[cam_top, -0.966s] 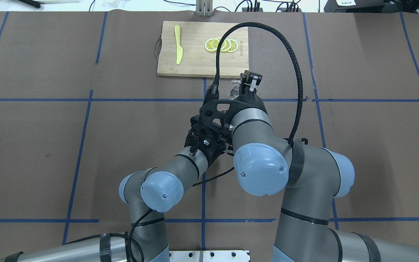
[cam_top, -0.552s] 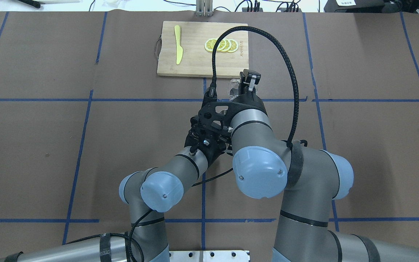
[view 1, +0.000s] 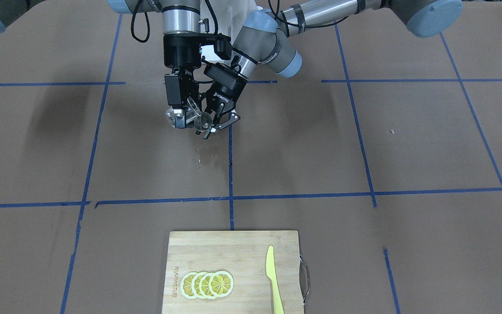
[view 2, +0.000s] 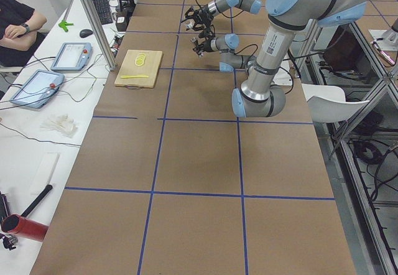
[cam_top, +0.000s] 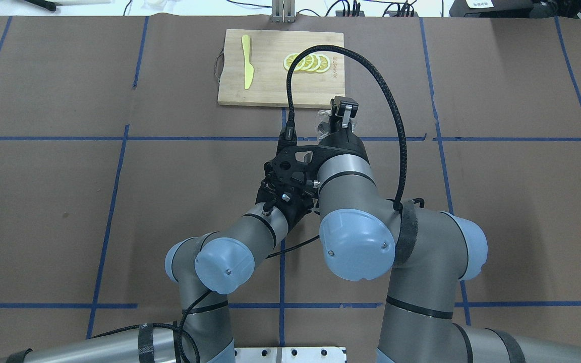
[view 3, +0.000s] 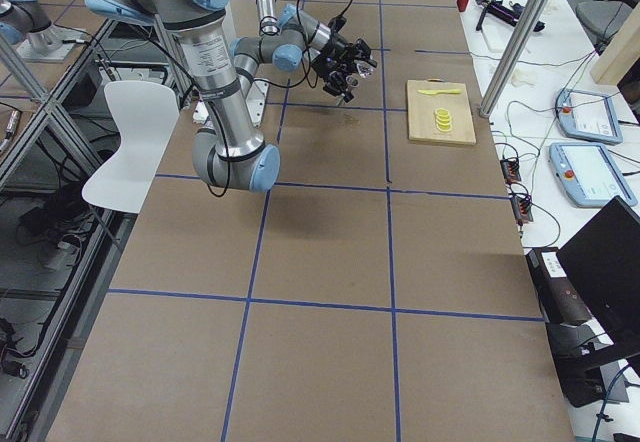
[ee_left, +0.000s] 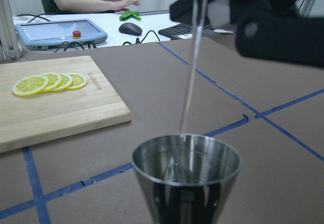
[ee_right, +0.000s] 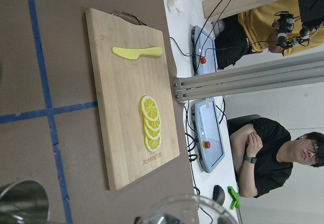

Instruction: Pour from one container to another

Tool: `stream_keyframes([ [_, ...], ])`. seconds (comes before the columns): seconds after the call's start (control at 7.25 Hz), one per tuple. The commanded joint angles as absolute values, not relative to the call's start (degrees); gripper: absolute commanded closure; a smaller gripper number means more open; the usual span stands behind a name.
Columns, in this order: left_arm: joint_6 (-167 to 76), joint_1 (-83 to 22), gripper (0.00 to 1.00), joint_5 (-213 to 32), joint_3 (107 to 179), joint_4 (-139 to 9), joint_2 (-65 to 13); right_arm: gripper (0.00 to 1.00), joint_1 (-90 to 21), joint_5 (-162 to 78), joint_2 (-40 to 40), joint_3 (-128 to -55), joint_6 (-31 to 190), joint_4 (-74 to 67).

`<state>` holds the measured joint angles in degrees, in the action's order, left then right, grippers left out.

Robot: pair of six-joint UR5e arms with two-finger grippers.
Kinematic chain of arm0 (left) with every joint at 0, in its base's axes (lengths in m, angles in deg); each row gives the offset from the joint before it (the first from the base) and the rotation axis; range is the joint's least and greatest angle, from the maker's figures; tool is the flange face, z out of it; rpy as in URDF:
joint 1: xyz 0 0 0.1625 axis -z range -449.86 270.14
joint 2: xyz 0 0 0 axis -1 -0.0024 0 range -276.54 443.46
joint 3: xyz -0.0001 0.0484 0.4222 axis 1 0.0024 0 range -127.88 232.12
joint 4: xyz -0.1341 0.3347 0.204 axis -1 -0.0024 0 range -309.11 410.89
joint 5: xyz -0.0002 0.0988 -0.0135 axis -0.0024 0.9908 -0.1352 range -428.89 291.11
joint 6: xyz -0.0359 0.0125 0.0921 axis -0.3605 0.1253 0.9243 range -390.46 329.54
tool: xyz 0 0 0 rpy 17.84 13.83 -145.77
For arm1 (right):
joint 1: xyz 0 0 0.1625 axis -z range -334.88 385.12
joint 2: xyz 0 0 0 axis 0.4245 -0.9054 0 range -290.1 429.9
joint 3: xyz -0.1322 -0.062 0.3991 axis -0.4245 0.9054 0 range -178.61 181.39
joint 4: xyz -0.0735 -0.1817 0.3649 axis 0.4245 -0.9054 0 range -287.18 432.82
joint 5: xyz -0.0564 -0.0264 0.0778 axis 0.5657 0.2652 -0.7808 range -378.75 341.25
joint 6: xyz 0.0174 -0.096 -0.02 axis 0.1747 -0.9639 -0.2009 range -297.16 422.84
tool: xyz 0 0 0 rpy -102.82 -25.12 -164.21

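A steel cup point(ee_left: 187, 173) stands upright at the bottom of the left wrist view, with my left gripper point(view 1: 217, 123) shut on it above the table. A thin stream of clear liquid point(ee_left: 190, 77) falls into it from above. The stream comes from a clear cup point(view 1: 191, 114), tilted over the steel cup and held by my shut right gripper point(view 1: 180, 117). From overhead, the right gripper point(cam_top: 343, 112) and the clear cup point(cam_top: 323, 121) show just short of the board, while the right wrist hides my left gripper. The clear cup's rim point(ee_right: 182, 210) and the steel cup point(ee_right: 23, 201) lie along the right wrist view's bottom edge.
A wooden cutting board point(cam_top: 270, 85) lies at the far middle with lemon slices point(cam_top: 308, 62) and a yellow knife point(cam_top: 246, 60) on it. Wet spots point(view 1: 203, 158) mark the brown paper under the cups. Operators sit beyond the table's far edge point(ee_right: 263, 153).
My right wrist has turned slightly, its cable loop swinging left with it. The left arm has stayed put.
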<state>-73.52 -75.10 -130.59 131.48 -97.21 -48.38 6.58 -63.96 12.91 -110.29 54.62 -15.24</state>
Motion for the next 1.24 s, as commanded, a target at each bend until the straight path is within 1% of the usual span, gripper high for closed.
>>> stream_keyframes([
  [0.0,-73.5,-75.1,1.0,-130.6,131.5,-97.2,-48.4,1.0,7.4,-61.5,13.0,-110.1,53.2,-15.3],
  [1.1,-73.5,-75.1,1.0,-130.6,131.5,-97.2,-48.4,1.0,8.9,-56.1,12.9,-110.0,49.9,-16.3],
])
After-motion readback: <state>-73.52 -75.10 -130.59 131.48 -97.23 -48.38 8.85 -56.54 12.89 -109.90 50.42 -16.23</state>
